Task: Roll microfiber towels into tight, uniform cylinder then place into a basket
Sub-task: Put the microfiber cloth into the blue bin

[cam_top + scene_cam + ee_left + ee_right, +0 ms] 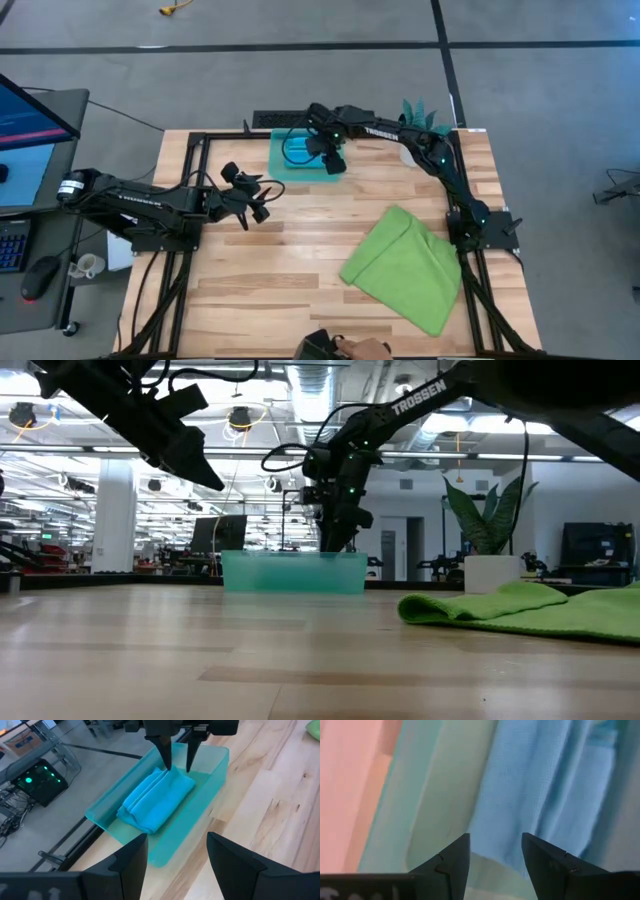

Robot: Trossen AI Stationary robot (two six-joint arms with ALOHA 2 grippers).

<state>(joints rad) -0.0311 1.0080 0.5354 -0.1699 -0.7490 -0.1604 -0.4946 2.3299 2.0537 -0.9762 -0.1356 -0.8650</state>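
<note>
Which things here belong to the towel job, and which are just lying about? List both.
Job: blue towel, rolled in the basket; green towel, flat on the table; right gripper over the basket, jaws open; left gripper, jaws open.

Lying about: plant in white pot; keyboard; mouse.

- The place is a robotics lab in a large open industrial hall.
- Two dark arms (150,205) are bolted to a black metal frame (200,140) around a butcher-block counter (300,240).
- The floor (300,25) is bare grey concrete marked with dark tape lines.
- Beside the counter stands a desk with a monitor (30,120), keyboard and mouse (40,278).
- The low view shows exposed ceiling ducts and strip lights (300,390), white columns (113,510) and more workstations behind.
</note>
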